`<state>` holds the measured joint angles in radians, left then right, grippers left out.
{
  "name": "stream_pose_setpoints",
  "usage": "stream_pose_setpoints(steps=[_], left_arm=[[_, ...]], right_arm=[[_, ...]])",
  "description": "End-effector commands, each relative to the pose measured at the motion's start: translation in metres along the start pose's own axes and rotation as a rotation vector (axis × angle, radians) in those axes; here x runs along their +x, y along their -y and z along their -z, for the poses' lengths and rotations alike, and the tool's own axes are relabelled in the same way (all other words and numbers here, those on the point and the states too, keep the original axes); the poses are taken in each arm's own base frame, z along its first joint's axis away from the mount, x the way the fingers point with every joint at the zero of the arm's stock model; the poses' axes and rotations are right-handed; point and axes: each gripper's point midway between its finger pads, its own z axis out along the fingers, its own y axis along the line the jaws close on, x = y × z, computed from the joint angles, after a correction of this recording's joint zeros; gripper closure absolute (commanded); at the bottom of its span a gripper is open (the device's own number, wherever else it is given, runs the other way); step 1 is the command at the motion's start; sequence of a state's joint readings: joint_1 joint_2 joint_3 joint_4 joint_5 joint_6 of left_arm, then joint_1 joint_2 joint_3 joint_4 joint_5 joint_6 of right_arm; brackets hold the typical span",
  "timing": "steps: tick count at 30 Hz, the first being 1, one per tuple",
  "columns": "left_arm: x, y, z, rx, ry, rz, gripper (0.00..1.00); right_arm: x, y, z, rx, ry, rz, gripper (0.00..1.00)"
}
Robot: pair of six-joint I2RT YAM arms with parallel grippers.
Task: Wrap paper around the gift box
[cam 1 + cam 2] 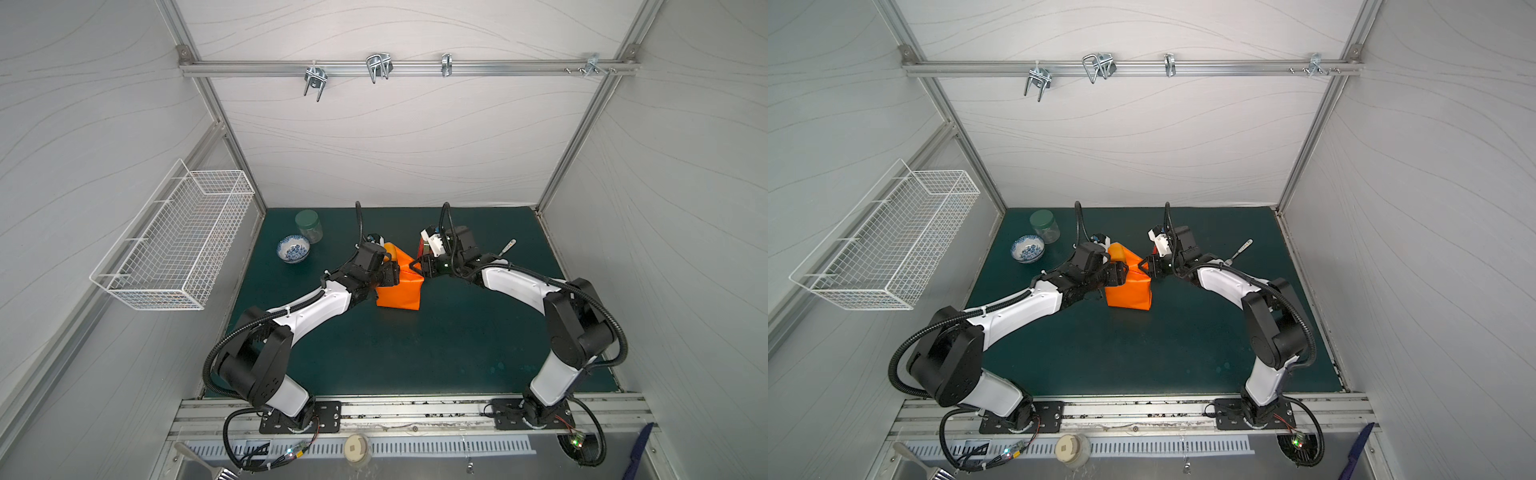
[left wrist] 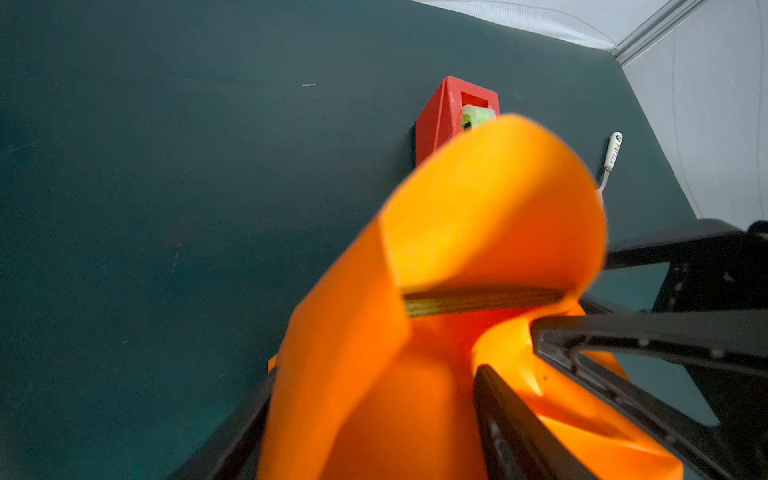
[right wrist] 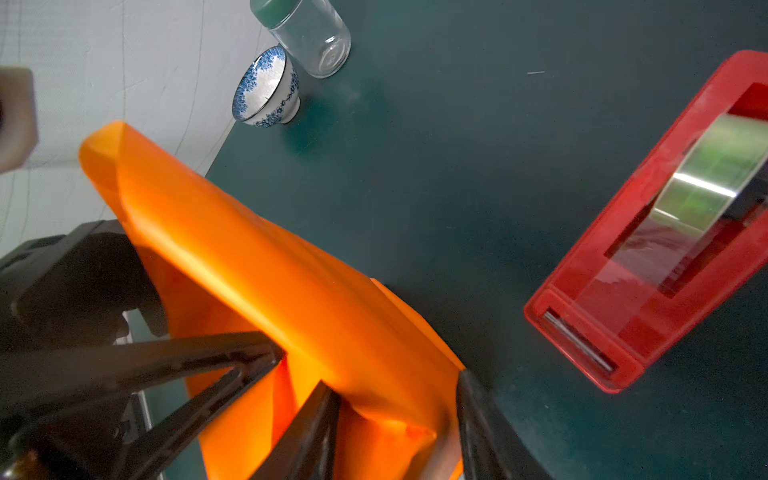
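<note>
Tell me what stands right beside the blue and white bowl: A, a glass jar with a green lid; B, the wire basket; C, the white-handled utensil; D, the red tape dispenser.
A: in both top views the green-lidded glass jar stands close behind the bowl, and the right wrist view shows them side by side.

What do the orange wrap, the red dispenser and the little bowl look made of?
By the look, probably: the paper, a thin glossy sheet that creases sharply and glints; the tape dispenser, moulded plastic with smooth red walls; the bowl, glazed ceramic, shiny white with a blue pattern.
</note>
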<state>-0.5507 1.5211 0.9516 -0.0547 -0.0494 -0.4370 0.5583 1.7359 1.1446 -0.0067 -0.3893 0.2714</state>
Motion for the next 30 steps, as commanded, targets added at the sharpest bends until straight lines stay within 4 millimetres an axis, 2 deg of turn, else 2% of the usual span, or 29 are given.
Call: stream_pose_setpoints(steps=[1, 9, 14, 21, 24, 28, 30], left_arm=[[0.01, -0.005, 0.0, -0.018, -0.034, -0.021, 0.28], [-0.008, 0.001, 0.018, -0.003, 0.018, -0.018, 0.26], [-0.023, 0.009, 0.041, 0.027, 0.069, -0.013, 0.24], [-0.032, 0.012, 0.079, 0.065, 0.128, -0.026, 0.24], [-0.033, 0.001, 0.095, 0.055, 0.139, -0.021, 0.24], [-0.034, -0.034, 0.108, 0.044, 0.15, 0.08, 0.27], [-0.034, -0.043, 0.111, 0.046, 0.154, 0.099, 0.27]], right_arm=[[0.003, 0.01, -0.009, 0.0, -0.018, 0.001, 0.57], [0.017, 0.02, -0.009, 0.017, -0.031, 0.002, 0.67], [0.018, 0.02, -0.007, 0.012, -0.024, 0.009, 0.7], [0.015, 0.012, -0.006, -0.015, -0.011, 0.018, 0.7], [0.014, 0.011, -0.006, -0.023, -0.008, 0.024, 0.7], [0.015, 0.009, -0.006, -0.034, -0.005, 0.027, 0.7], [0.014, 0.007, -0.005, -0.04, -0.004, 0.031, 0.7]])
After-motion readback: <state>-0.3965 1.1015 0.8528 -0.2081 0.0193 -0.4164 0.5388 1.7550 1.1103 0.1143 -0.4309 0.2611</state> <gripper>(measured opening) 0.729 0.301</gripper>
